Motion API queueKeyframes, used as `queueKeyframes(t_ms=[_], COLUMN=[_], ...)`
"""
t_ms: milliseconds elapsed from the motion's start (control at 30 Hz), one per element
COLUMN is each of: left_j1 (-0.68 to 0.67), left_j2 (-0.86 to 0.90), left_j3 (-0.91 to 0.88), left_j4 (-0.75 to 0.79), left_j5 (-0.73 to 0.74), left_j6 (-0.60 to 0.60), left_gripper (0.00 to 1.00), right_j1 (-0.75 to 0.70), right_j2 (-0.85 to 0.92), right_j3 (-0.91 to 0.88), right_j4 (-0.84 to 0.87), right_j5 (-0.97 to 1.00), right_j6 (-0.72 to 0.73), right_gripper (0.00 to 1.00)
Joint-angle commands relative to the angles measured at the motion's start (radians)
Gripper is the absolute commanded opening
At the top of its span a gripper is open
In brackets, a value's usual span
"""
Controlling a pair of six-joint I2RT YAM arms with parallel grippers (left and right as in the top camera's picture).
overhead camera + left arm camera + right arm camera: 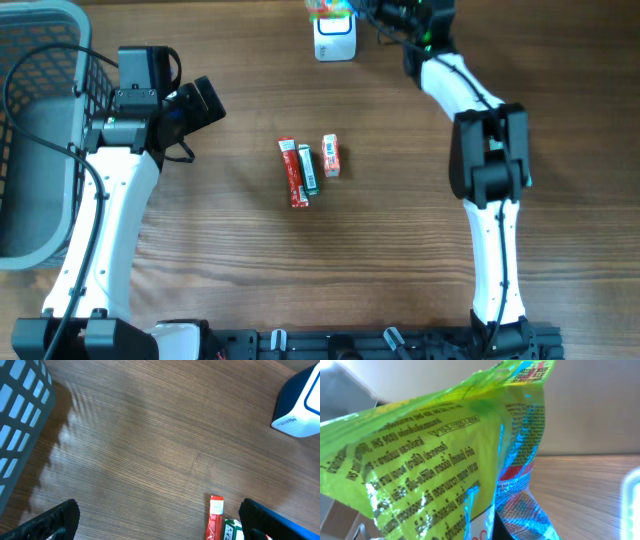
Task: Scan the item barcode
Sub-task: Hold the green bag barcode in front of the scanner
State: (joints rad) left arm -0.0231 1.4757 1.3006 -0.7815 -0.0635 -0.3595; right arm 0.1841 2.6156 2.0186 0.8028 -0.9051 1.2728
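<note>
My right gripper (372, 12) is at the far edge of the table, shut on a yellow-green snack packet (330, 8) held just above the white scanner (335, 40). In the right wrist view the crinkled packet (435, 460) fills the frame, printed side toward the camera, and hides most of the fingers. A barcode does not show on it. My left gripper (205, 100) hangs open and empty at the left, next to the basket. In the left wrist view its fingers (55, 520) stand wide apart over bare wood, and the scanner (300, 405) shows at the top right.
Three small items lie mid-table: a red stick (291, 172), a green pack (308, 170) and an orange pack (331, 155). The red stick (215, 517) lies near my left gripper's right finger. A grey basket (30, 130) stands at the left edge.
</note>
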Motion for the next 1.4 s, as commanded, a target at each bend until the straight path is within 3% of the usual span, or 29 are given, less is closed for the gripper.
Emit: queueKeyframes(t_ms=[0,467,700,1200,1367], left_j1=[0.006,0.006,0.006,0.006,0.006], left_j2=[0.005,0.005,0.005,0.005,0.005], left_j3=[0.007,0.006,0.007,0.007,0.007], left_j4=[0.001,0.001,0.001,0.001,0.001], left_j5=[-0.013,-0.013,-0.013,-0.013,-0.013], left_j6=[0.012,0.012,0.012,0.012,0.012], left_gripper=[1.0,1.0,1.0,1.0,1.0], right_j1=[0.003,0.004,0.005,-0.077,-0.081], right_j2=[0.08,0.13,0.131,0.131,0.131], right_j3=[0.019,0.019,0.019,0.019,0.019], right_j4=[0.094,0.247,0.101,0.096,-0.008], right_j5=[0.077,0.256,0.274,0.087,0.053], right_j6=[0.095,0.116,-0.002,-0.208,-0.259], right_gripper=[0.04,0.04,0.04,0.04,0.04])
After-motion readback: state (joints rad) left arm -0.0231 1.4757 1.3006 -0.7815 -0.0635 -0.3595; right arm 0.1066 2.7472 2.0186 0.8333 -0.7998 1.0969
